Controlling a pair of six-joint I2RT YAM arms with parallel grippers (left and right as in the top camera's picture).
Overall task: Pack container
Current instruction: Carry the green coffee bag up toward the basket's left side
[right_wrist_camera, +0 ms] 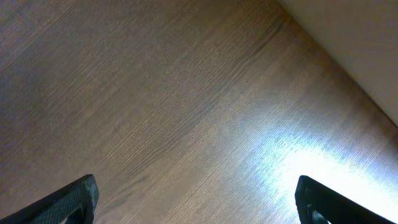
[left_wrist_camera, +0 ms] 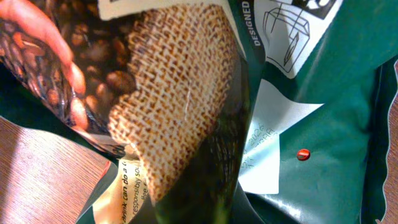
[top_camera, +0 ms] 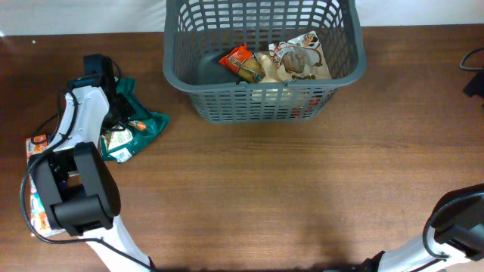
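- Left end effector (top_camera: 116, 112): pressed together, pinching the green coffee packet (top_camera: 142, 125); its fingers are hidden, and the packet's bean-and-burlap print fills the left wrist view.
- Around it, on the surface (top_camera: 265, 189), an orange packet (top_camera: 36, 145) sits at 8 o'clock from it, partly under the arm.
- Right end effector (right_wrist_camera: 199, 208): fingers spread wide over bare wood at 4 o'clock, holding nothing.
- The container (top_camera: 257, 102) stands at 12 o'clock, well apart from both end effectors.
- An orange snack packet (top_camera: 238, 60) and cream packets (top_camera: 299, 57) lie in it.
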